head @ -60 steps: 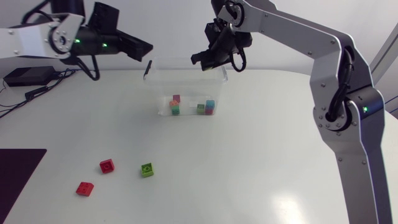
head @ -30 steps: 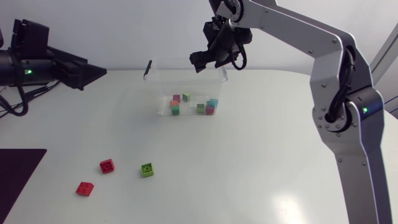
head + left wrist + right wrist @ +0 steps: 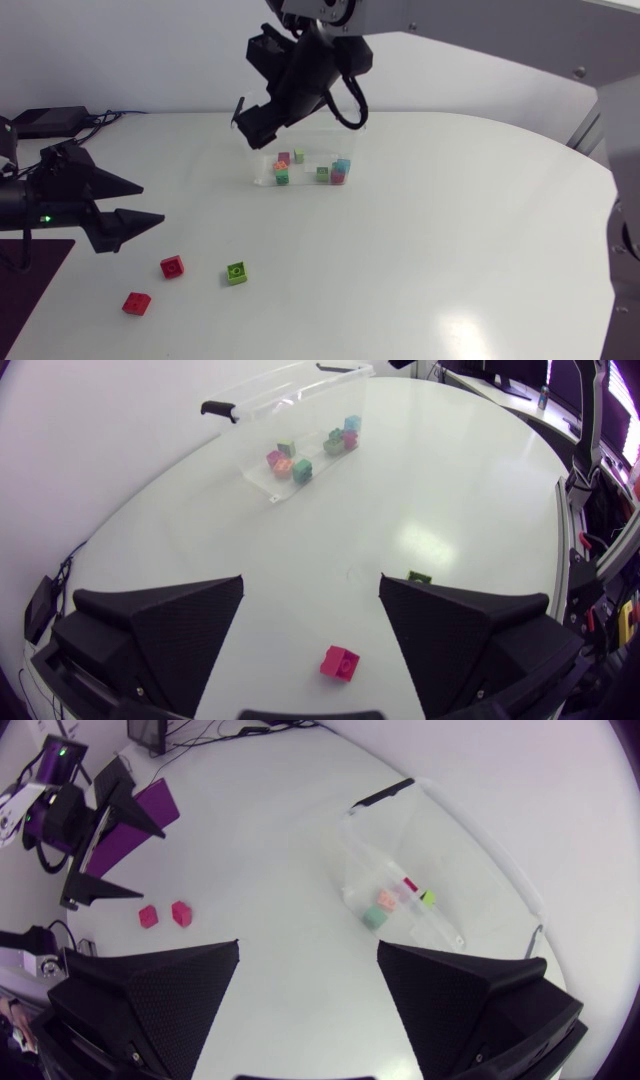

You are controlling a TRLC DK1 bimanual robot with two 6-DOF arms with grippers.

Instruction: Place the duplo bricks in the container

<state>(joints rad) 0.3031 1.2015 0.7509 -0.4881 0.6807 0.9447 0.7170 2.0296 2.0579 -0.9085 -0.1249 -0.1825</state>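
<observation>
A clear container (image 3: 352, 140) stands at the back middle of the table with several coloured bricks (image 3: 283, 174) in it. My right gripper (image 3: 252, 130) hangs open and empty above its left end; the right wrist view shows the container (image 3: 470, 850) ahead of the right gripper (image 3: 309, 947). Two red bricks (image 3: 172, 267) (image 3: 136, 302) and a green brick (image 3: 237, 272) lie loose at the front left. My left gripper (image 3: 152, 202) is open, low over the table just behind them. In the left wrist view one red brick (image 3: 339, 662) lies under the open left gripper (image 3: 311, 582), and the green brick (image 3: 418, 576) peeks past one finger.
A dark mat (image 3: 30, 280) lies at the table's front left corner, close under my left arm. A black box with cables (image 3: 45, 120) sits at the back left. The container's black handle (image 3: 238, 108) sticks out at its left end.
My right gripper opened, a yellow-green brick appeared in the container, and the gripper shifted left. My left arm swung from the back left down toward the loose bricks.
</observation>
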